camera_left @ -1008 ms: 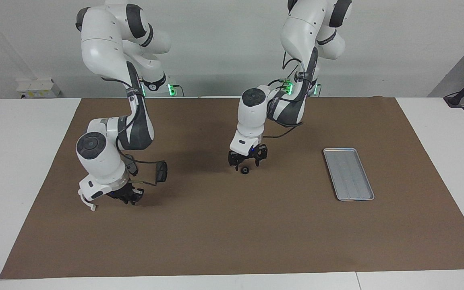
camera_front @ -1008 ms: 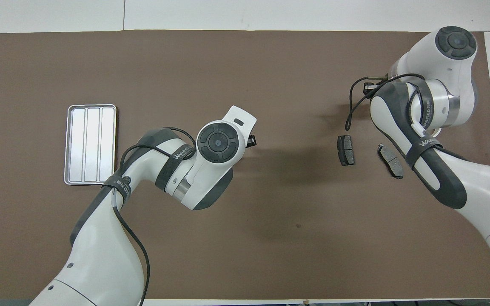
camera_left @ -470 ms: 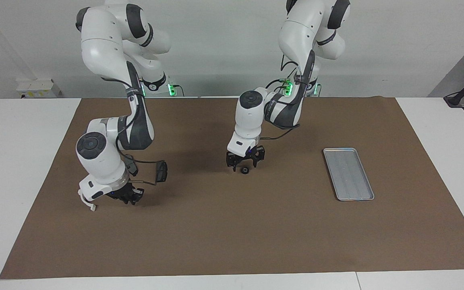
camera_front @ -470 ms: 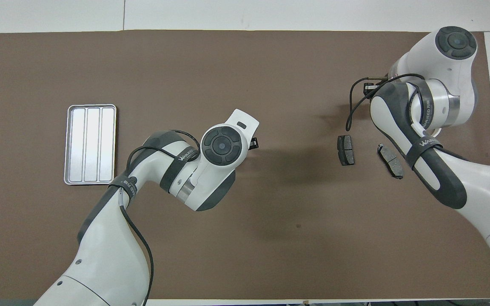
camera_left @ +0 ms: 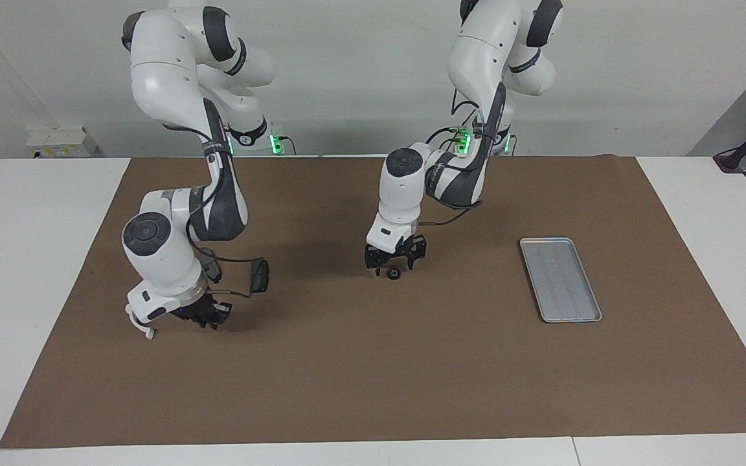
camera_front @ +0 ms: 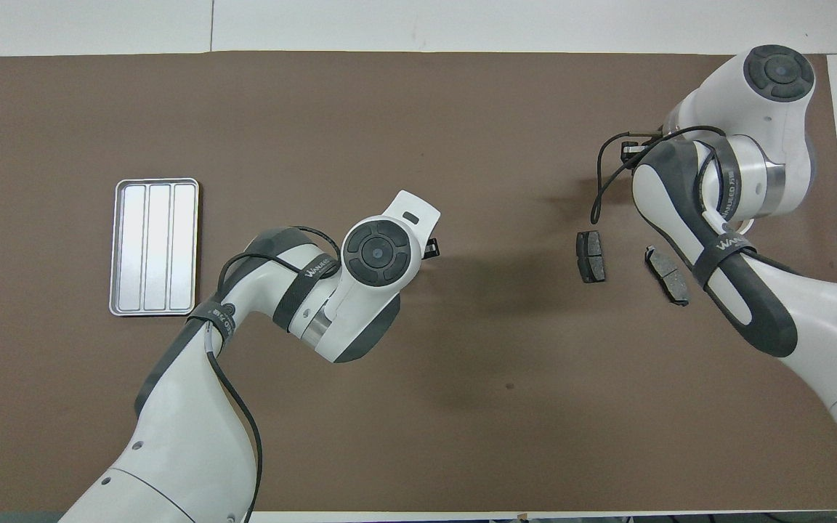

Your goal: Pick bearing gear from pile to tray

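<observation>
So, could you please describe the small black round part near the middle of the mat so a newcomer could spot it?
Start at the brown mat. Near its middle the left gripper hangs open. The small black round part lies on the mat just below it, alone, much smaller than the flat grey brake pad toward the right arm's end.

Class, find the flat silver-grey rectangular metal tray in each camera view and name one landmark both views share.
Facing view: the flat silver-grey rectangular metal tray lies on the brown mat, toward the left arm's end of the table.
Overhead view: the tray lies at the mat's left part, empty.
Shared landmark: the dark grey brake pad, toward the right arm's end.
</observation>
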`<state>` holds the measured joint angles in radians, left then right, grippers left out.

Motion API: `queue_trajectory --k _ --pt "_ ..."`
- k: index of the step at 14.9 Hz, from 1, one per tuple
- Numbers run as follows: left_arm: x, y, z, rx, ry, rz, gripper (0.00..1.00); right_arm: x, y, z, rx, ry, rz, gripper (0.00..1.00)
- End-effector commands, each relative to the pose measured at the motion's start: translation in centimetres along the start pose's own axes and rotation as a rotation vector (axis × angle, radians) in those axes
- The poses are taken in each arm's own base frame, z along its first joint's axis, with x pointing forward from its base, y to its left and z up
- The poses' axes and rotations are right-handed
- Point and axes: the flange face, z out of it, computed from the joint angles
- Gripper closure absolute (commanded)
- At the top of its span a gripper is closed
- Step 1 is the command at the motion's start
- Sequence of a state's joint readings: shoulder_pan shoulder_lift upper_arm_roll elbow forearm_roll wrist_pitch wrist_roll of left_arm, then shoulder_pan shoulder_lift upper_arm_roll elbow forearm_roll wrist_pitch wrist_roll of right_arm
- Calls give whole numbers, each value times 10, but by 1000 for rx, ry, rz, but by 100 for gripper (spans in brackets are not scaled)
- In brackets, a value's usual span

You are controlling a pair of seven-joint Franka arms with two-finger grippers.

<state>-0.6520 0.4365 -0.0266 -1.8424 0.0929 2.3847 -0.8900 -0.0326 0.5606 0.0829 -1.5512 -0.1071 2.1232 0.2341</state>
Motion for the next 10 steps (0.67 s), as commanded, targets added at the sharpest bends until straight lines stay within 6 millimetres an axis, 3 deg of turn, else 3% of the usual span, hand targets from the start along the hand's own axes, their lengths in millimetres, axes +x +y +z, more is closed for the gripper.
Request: queue_trajectory --k 1,4,8,10 --pt "-3 -2 5 1 18 12 14 -2 2 -5 -12 -7 -36 100" --pt "-4 -2 6 -3 21 13 19 -2 2 -5 -12 -5 -36 100" --pt "-4 -2 6 -4 22 13 44 -2 2 -4 -12 -5 -36 100" --pt "-3 -3 5 -8 24 7 63 -2 2 -4 -11 -4 -36 100"
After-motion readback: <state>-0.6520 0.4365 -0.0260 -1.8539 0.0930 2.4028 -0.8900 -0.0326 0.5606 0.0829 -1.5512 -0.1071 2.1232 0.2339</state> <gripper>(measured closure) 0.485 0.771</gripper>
